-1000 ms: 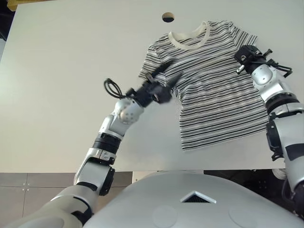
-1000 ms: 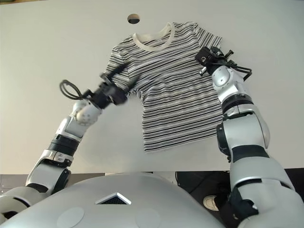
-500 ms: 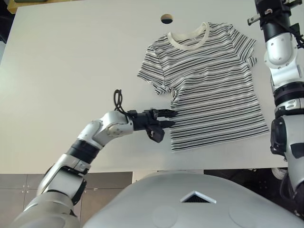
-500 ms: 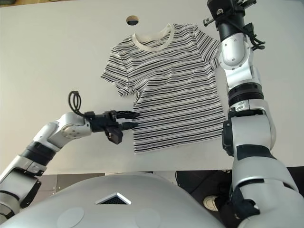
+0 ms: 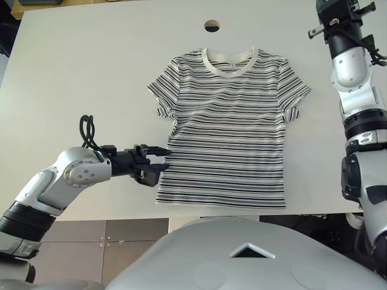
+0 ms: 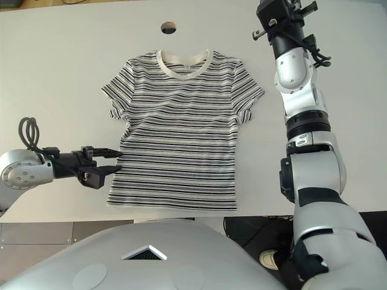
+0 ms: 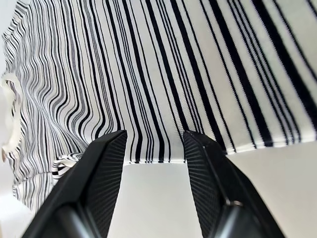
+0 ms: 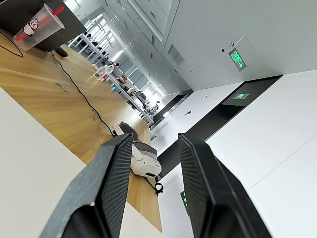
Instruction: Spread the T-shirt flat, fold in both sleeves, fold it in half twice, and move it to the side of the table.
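The striped T-shirt [image 5: 230, 133] lies spread face up on the white worktop [image 5: 91, 72], in the middle of the left eye frame. Its pale collar points to the top of the frame and its hem runs along the bottom, close to the worktop's near edge. Both short sleeves stick out to the sides, unfolded. The sleeve on the frame's left is a little rumpled where it meets the body. A small round hole [image 5: 212, 25] in the worktop sits just above the collar.

The left tool [image 5: 164, 159] comes in from the lower left, low over the worktop. Its two dark fingers are spread, and their tips are right at the shirt's left side edge, above the hem. The left wrist view shows the fabric edge between the tips, with nothing pinched.

The right arm stands raised at the upper right of the frame, well apart from the shirt. The right tool [image 8: 156, 141] is spread too and holds nothing.
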Motion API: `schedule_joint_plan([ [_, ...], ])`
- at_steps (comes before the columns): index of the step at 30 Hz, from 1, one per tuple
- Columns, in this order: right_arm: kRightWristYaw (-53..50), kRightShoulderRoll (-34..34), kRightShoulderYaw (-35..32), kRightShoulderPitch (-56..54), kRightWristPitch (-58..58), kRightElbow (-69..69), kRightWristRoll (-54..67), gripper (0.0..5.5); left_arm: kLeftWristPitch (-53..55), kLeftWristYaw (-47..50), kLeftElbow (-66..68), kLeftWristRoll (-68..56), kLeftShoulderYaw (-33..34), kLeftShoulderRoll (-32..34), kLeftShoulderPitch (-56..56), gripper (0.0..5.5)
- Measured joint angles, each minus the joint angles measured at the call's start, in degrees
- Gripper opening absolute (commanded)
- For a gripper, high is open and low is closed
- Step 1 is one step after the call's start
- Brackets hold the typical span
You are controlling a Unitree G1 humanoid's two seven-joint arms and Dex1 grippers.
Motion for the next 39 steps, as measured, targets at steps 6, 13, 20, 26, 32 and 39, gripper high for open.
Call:
schedule_joint_plan([
  [6,0.5,1.4,0.2,0.1,0.0,-0.2,0.0,1.7,3.7,-6.2,-6.9,-15.7,4.7,1.5,5.2,2.15],
  [13,1.1,3.5,1.1,1.0,0.0,-0.7,-0.1,1.7,5.6,-5.2,-9.8,-23.7,19.1,-0.2,4.2,2.15],
  [20,1.9,5.3,1.8,2.0,-0.1,-1.5,-0.5,1.7,23.9,7.4,1.2,-28.1,20.7,-17.2,-6.1,2.15],
  [26,2.3,5.4,1.9,2.4,-0.4,-1.7,-0.6,1.7,38.4,8.9,15.8,-32.1,20.8,-26.8,-12.4,2.15],
  [32,2.4,5.5,2.4,2.6,-0.8,-1.7,-0.6,1.7,39.2,7.6,28.9,-31.3,22.2,-30.4,-17.6,2.15],
  [39,2.4,5.5,2.6,2.7,-1.1,-1.7,-0.6,1.7,37.6,5.5,37.3,-29.2,22.5,-32.1,-20.9,2.15],
])
